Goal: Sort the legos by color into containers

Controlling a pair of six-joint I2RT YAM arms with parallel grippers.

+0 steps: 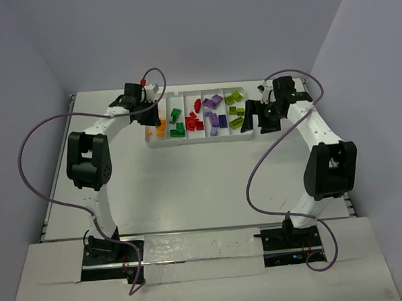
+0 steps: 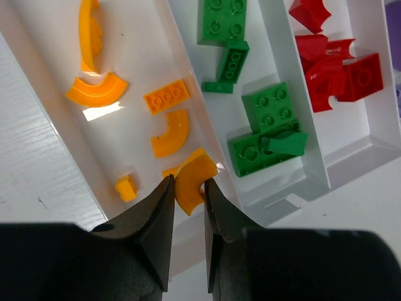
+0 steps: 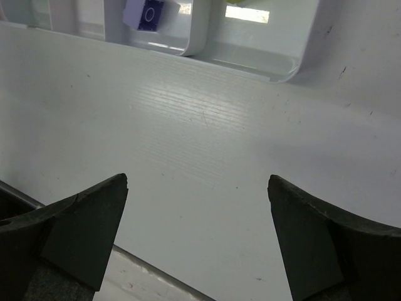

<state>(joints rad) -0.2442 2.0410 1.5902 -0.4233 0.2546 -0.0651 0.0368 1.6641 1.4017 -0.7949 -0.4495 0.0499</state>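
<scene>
Pale grey walls close in around your white bench, with both arms bolted at its near edge. Toward the far side lies a flat white tray, split into five long, narrow containers side by side. From left to right they hold orange legos, dark green legos, red legos, purple legos and lime green legos, each colour in its own lane. Your left claw is at the tray's left end, above the near end of the orange lane and close to the wall dividing it from the green one. Its jaws are nearly together and pinch a curved orange lego between the tips; you cannot tell whether that piece touches the tray floor. A tiny orange piece lies just left of the claw. Your right claw hangs at the tray's right end, over bare bench just on the near side of the tray's near right corner. Its jaws are spread wide with nothing between them. Its wrist view catches a single purple brick inside the tray. Purple cables loop out from both arms.
</scene>
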